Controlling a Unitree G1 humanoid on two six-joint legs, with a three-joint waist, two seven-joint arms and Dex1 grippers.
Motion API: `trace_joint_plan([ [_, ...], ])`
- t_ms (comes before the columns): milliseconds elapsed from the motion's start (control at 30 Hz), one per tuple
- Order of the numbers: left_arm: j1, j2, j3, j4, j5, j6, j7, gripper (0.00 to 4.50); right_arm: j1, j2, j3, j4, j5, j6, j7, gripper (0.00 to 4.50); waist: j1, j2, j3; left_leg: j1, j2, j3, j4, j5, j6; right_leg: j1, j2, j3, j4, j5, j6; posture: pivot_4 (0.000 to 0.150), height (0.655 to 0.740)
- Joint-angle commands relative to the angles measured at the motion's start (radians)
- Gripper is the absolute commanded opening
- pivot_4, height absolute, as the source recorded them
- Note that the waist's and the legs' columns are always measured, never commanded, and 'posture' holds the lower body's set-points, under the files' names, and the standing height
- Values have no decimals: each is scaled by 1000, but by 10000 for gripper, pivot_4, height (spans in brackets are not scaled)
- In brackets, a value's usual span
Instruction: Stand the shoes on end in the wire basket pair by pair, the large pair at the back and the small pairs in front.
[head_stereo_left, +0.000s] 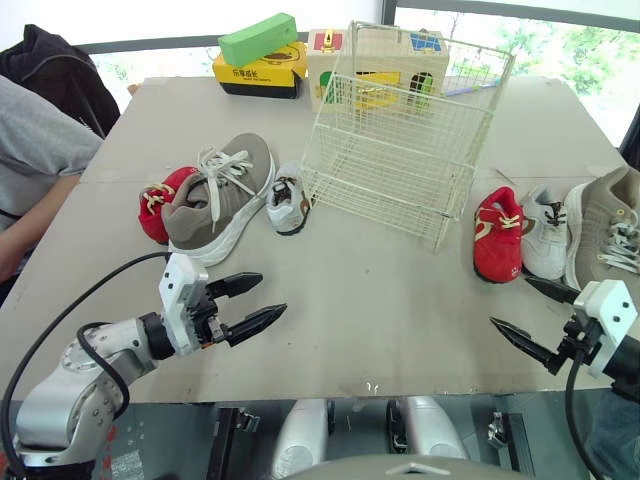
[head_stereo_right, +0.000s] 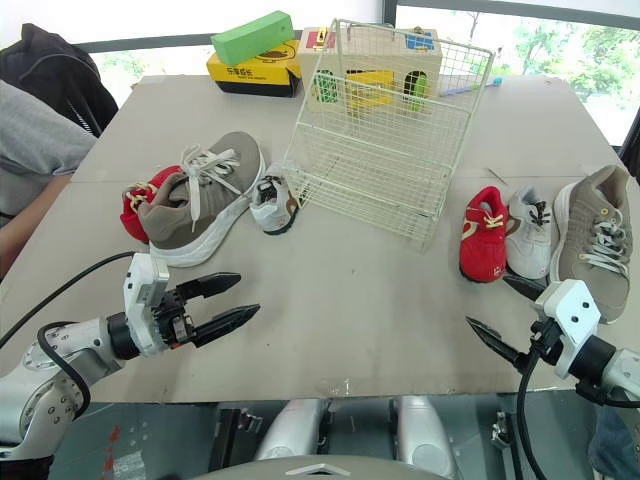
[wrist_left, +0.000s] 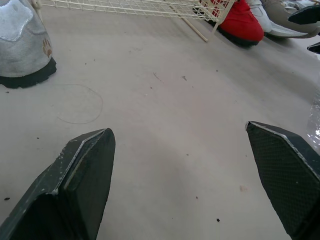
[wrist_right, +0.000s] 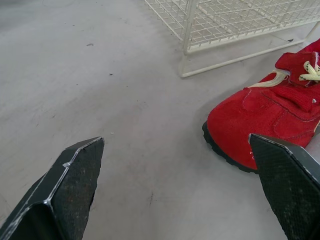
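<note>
Left gripper: I have the left gripper (head_stereo_left: 272, 295) hovering over bare table at lower left of the head view. Its jaws are released and spread wide, with nothing between them.
Right gripper: the right gripper (head_stereo_left: 510, 302) sits at the lower right edge, jaws likewise released and empty. Its fingertips point left and forward over bare table, past the near side of the right-hand group of shoes.
Wire basket: the cream wire basket (head_stereo_left: 395, 130) stands just above the centre of the frame on the table (head_stereo_left: 380, 300).
Left shoes: a large grey-brown shoe (head_stereo_left: 222, 190) lies left of centre. A small red shoe (head_stereo_left: 160, 200) is tucked against its far side and partly hidden by it. A small white shoe (head_stereo_left: 288, 200) lies just beside its toe, close to the basket's near left corner.
Right shoes: at centre right I see a second red shoe (head_stereo_left: 498, 235), a second white shoe (head_stereo_left: 548, 235) and a second large grey-brown shoe (head_stereo_left: 608, 225). They lie side by side, each touching the next.
Right wrist view: the red shoe's toe lies on the table just ahead of one finger (wrist_right: 285, 175). I cannot tell whether they touch.
Task state: all six shoes lie on the table, outside the basket.
Back of table: a green block (head_stereo_left: 258, 40) rests on a yellow box (head_stereo_left: 260, 72) at top centre, with a wooden toy box (head_stereo_left: 380, 60) behind the basket.
Left edge: a person's grey sleeve (head_stereo_left: 35, 150).
</note>
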Motion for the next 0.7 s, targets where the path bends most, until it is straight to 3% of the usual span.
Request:
trace_joint_plan([
  [33,-21,-44,-9,-92,-31,-4,48,45000,-93,25,37,-41,26,16,-55,44879,0,0,0,0,0,0,0,0,0,0,0,0,0,0,0,1500,7400],
  [200,-108,-120,-36,-183,-54,5,155,45000,-413,30,100,-132,171,236,-224,44879,-4,2,1,0,1,4,3,1,-2,-1,2,6,0,7,2,1500,7400],
  [267,-111,-121,-17,-213,-136,20,132,45000,-536,-25,121,-174,242,376,-283,44879,1,2,0,1,1,4,3,2,-2,0,3,5,0,7,2,1500,7400],
  [367,-92,-107,-27,-266,-131,-20,83,45000,-809,-132,263,-153,278,623,-316,44879,-7,5,2,-2,1,8,4,2,-2,-4,2,6,0,8,2,1500,7400],
  [467,-70,-106,-35,-295,-107,-51,68,45000,-1015,-135,402,-65,271,784,-338,44879,-7,2,0,-1,1,11,3,2,-2,-3,3,10,-1,8,2,1500,7400],
  [567,-52,-110,-43,-326,-105,-51,88,45000,-1125,-106,480,22,236,865,-360,44879,3,2,0,-2,1,11,3,2,-2,-4,3,7,-1,8,2,1500,7400],
  [700,1,-122,-50,-378,-93,-58,120,45000,-1263,-55,628,219,101,852,-368,44879,-5,2,1,-3,1,13,3,1,-1,-4,1,9,-1,8,2,1500,7400],
])
